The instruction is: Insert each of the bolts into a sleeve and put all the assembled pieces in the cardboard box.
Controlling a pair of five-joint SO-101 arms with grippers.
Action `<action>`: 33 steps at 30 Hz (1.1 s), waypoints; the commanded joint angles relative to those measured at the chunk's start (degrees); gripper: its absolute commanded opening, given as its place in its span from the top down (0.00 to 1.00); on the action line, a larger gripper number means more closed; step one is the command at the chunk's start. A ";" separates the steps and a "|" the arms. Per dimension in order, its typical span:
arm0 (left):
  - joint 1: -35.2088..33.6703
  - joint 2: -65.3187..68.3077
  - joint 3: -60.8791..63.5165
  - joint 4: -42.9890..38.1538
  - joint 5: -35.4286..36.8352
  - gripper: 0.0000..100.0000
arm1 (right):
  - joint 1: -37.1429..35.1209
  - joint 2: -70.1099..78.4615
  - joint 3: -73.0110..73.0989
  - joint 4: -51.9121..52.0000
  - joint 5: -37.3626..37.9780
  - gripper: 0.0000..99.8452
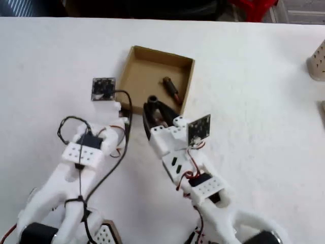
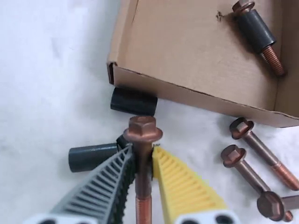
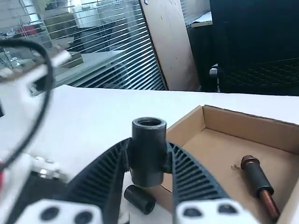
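My left gripper [image 2: 143, 150] is shut on the shank of a copper bolt [image 2: 142, 133], which hangs head-out over the white table just in front of the cardboard box [image 2: 196, 95]. Two black sleeves [image 2: 133, 101] [image 2: 91, 157] lie on their sides near that bolt. My right gripper [image 3: 148, 145] is shut on an upright black sleeve [image 3: 148, 161] at the box's near wall [image 1: 180, 109], open end up. Inside the box lies one assembled bolt and sleeve [image 1: 171, 89]. Three loose bolts [image 2: 254, 140] [image 2: 243, 167] [image 2: 275, 205] lie on the table beside the box.
The two arms stand side by side close to the box, with a black cable [image 1: 124, 127] looping off the left arm. A pale perforated object [image 1: 317, 61] sits at the table's far right edge. Another sleeve [image 3: 139, 199] lies below the right gripper.
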 commanded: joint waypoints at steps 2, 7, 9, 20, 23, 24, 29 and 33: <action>-2.59 -8.40 2.64 -4.66 -0.53 0.98 | 0.48 15.78 -3.69 -16.48 0.09 0.98; -2.59 -15.16 9.58 -14.95 -0.53 0.98 | 2.24 23.52 -3.69 -24.66 0.09 0.98; -2.42 -17.45 12.31 -19.69 -0.53 0.98 | 2.24 24.40 -3.43 -25.01 0.09 0.98; 1.45 -31.96 18.11 -34.46 -7.82 0.98 | 2.59 24.92 -2.73 -25.19 0.09 0.98; 5.67 -35.91 18.73 -34.55 -13.45 0.98 | 2.07 24.92 -2.29 -25.19 0.09 0.98; 6.81 -36.97 18.55 -34.46 -14.77 0.98 | 2.07 24.92 -2.29 -25.19 0.09 0.98; 10.77 -39.96 13.45 -30.95 -18.46 0.98 | 2.07 24.92 -2.29 -25.01 0.09 0.98; 12.88 -39.87 8.44 -27.69 -18.37 0.98 | 2.07 25.01 -2.29 -25.01 0.18 0.98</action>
